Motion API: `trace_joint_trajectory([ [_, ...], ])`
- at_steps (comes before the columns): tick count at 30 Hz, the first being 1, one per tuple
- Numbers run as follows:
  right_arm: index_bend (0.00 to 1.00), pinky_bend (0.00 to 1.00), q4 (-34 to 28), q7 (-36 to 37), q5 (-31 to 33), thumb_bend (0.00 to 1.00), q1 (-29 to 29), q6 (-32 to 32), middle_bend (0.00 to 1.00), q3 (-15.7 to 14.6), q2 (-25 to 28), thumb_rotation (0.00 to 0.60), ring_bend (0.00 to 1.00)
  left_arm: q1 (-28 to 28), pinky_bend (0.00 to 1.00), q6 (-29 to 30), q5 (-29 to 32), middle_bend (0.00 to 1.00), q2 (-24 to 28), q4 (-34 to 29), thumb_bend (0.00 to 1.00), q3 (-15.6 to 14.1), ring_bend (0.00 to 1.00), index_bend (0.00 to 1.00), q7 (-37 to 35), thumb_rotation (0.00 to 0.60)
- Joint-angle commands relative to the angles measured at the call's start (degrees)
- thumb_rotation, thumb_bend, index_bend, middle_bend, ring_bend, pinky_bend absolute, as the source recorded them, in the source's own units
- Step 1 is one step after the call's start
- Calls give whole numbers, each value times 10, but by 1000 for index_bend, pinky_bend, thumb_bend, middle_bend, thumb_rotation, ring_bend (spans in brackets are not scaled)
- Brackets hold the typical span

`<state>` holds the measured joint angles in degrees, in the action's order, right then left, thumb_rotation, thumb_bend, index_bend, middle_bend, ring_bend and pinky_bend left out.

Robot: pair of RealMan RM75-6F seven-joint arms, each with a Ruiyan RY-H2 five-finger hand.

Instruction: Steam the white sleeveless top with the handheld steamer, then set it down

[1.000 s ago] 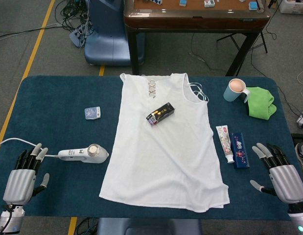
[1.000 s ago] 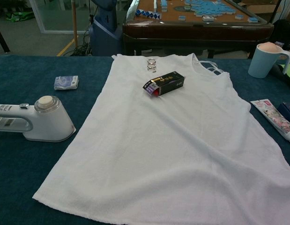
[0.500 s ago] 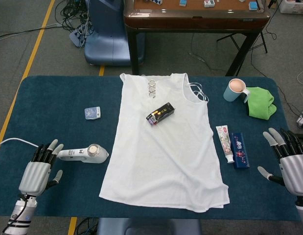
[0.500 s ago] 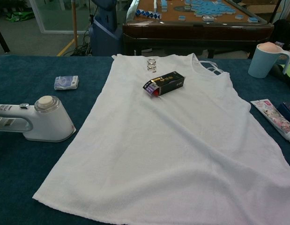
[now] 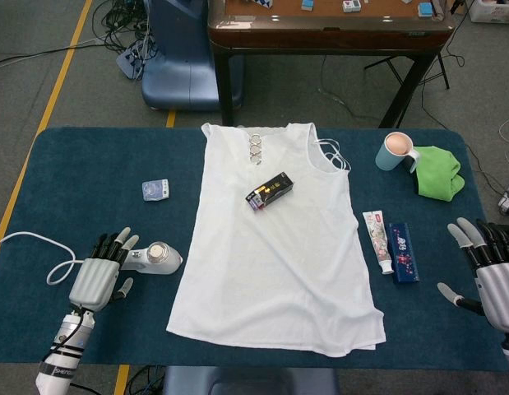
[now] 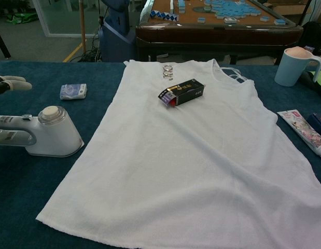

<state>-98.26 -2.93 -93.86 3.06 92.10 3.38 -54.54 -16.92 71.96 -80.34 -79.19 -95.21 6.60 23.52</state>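
Blue surface (image 5: 90, 164): left hand (image 5: 100, 276), fingers spread and empty, should wrap the steamer (image 5: 151, 257) handle squarely; right hand (image 5: 492, 276) spread, idle

hidden and cropped parts at the dark blue table

the silver left hand (image 5: 98, 276) covers the white handheld steamer (image 5: 155, 257)'s handle in the head view; the chest view shows only its fingertips (image 6: 17, 83) at the left edge. the silver right hand (image 5: 492, 271) is cropped by the head view's right edge. print on the small black box (image 6: 181, 91) is too small to read.
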Motion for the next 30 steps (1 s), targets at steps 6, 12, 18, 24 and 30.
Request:
trace_joint_trajectory([
  [6, 7, 0, 2, 4, -1, 42, -4, 3, 100, -2, 1, 600, 0, -31, 0, -33, 50, 0, -32, 42, 306, 19, 13, 0, 15, 600],
  [12, 7, 0, 2, 6, 0, 42, -6, 4, 100, -2, 1, 600, 0, -52, 0, -56, 83, 0, -52, 72, 305, 28, 13, 0, 24, 600],
  [18, 7, 0, 2, 6, 0, 42, -8, 4, 100, -3, 2, 600, 0, -71, 0, -76, 115, 0, -66, 96, 305, 35, 13, 0, 36, 600],
  [24, 7, 0, 3, 7, 2, 42, -8, 1, 100, -3, 2, 600, 0, -85, 0, -78, 132, 7, -80, 125, 305, 42, 18, 34, 35, 600],
  [30, 7, 0, 3, 7, 3, 42, -7, -2, 100, -2, 3, 600, 0, -99, 0, -82, 142, 59, -94, 161, 306, 52, 57, 96, 18, 600],
])
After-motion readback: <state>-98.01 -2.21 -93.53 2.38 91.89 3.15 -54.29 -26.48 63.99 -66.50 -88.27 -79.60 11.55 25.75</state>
